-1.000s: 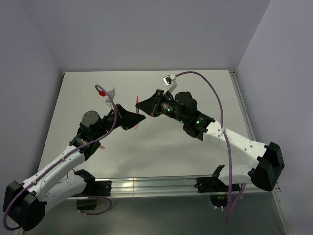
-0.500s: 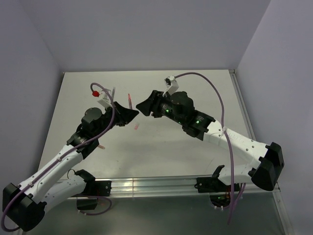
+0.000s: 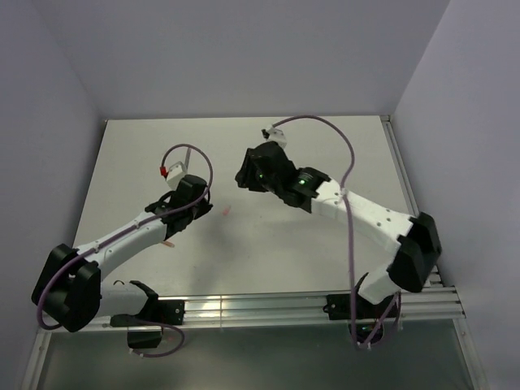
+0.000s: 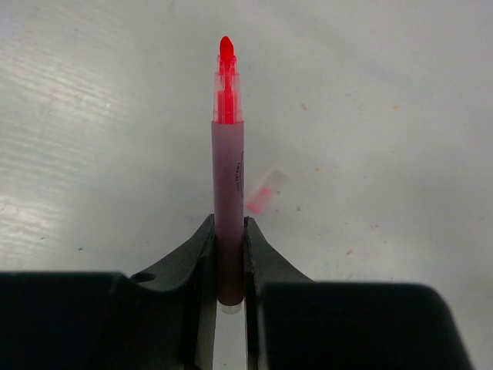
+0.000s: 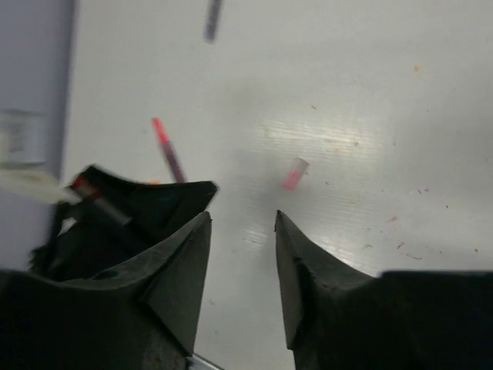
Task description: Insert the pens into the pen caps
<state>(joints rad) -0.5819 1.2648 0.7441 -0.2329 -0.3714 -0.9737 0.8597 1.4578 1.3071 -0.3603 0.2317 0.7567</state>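
My left gripper (image 4: 229,225) is shut on a red-orange pen (image 4: 229,173). The pen's bare red tip (image 4: 226,48) points away over the table. A pale pinkish-red pen cap (image 4: 264,193) lies flat on the table just beyond it, to the right of the pen (image 5: 168,150). From above, this cap (image 3: 226,212) lies between my left gripper (image 3: 201,203) and my right gripper (image 3: 244,175). My right gripper (image 5: 243,217) hangs open and empty above the table, with the cap (image 5: 293,174) ahead of it. A blurred dark grey stick (image 5: 212,19) lies far off.
A short orange piece (image 3: 168,242) lies by my left forearm. Purple cables (image 3: 349,175) loop over both arms. The white table (image 3: 325,244) ends at grey walls behind and on both sides, and at a metal rail (image 3: 260,307) in front.
My right gripper has opened and drawn back. My left gripper has swung down and left, keeping the pen. The cap on the table has stayed put.
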